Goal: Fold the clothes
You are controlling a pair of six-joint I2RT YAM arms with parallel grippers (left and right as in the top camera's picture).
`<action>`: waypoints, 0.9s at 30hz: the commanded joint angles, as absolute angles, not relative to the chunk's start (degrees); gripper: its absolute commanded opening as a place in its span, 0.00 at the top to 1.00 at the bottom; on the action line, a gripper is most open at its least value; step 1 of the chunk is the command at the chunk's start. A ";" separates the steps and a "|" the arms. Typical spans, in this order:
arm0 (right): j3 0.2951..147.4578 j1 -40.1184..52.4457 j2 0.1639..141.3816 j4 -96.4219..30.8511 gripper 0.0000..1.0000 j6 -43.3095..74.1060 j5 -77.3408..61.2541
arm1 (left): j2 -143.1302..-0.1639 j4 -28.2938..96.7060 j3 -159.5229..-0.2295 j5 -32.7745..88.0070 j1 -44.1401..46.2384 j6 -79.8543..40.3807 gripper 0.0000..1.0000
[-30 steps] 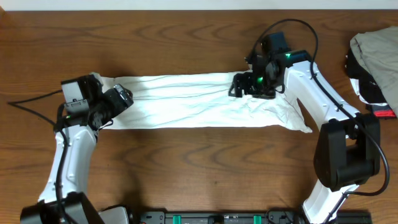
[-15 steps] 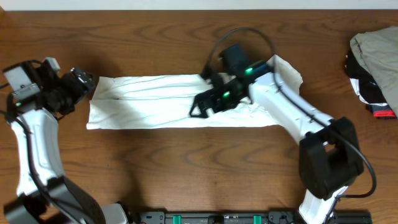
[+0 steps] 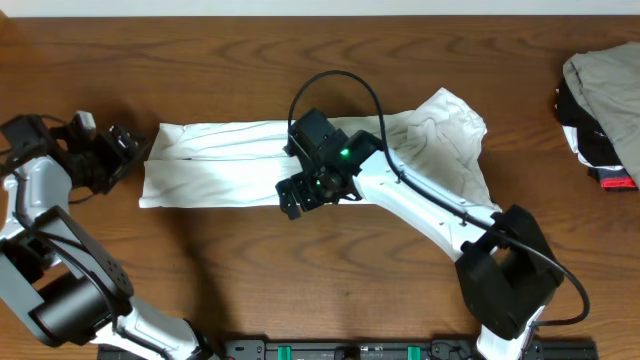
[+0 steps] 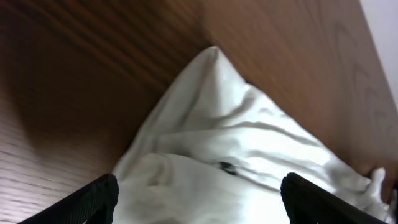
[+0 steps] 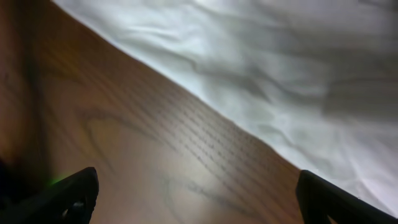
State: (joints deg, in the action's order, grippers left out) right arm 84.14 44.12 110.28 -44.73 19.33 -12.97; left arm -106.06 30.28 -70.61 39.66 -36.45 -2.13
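counter [image 3: 300, 60]: dark woodgrain, pale strip at far edge, maybe wall | T-shirt [image 3: 230, 165]: stretched long mid-counter, right end bunched | left pincer [image 3: 130, 152], right pincer [image 3: 297, 198]: both spread, empty | garment heap [image 3: 605, 100]: far right edge

One white T-shirt [image 3: 220, 165] and one heap of mixed garments [image 3: 605, 110], beige-grey, black and red, are on the one wooden desk [image 3: 300, 290]. Two robot arms are in view, each carrying one tool, which makes two tools: the left tool [image 3: 124, 152] and the right tool [image 3: 297, 197].
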 commanded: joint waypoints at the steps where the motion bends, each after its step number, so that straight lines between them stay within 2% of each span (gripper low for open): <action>1: 83.77 45.43 109.95 -44.31 0.01 20.75 -10.00 | -106.72 30.37 -72.36 40.03 -38.33 4.12 0.14; 27: 83.77 45.82 109.95 -42.94 0.01 20.73 -8.88 | -115.11 30.85 -72.40 41.65 -36.80 7.75 0.14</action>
